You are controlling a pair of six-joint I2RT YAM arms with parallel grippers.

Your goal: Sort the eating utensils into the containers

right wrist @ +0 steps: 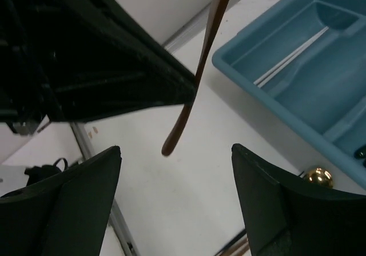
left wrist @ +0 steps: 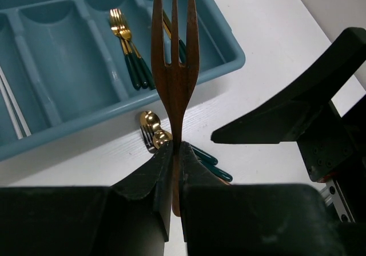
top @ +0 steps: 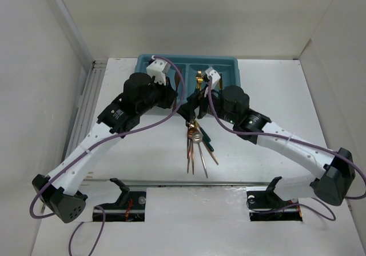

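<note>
- At left-centre of the worktop [top: 143, 170], the left fingers [left wrist: 163, 162] are pressed together on the neck of a brown fork [left wrist: 174, 67], pinching it just below the tines.
- The fork's tines point away from the wrist, toward the teal tray [left wrist: 63, 56]. It is held above the worktop in front of the tray, not in any compartment.
- Tray contents in the left wrist view, left to right: white chopsticks [left wrist: 11, 104] lie along a compartment at the left edge, and gold forks [left wrist: 128, 50] with dark green handles lie in a compartment further right.
- Just in front of the tray, a gold spoon [left wrist: 150, 122] lies on the worktop with other utensils, partly hidden behind the left fingers.
- From overhead, a loose pile of utensils [top: 197, 144] fans out on the worktop between the two arms.
- The right fingers [right wrist: 86, 199] are spread wide and hold nothing.
- In the right wrist view the fork's free handle end shows between them and touches neither.
</note>
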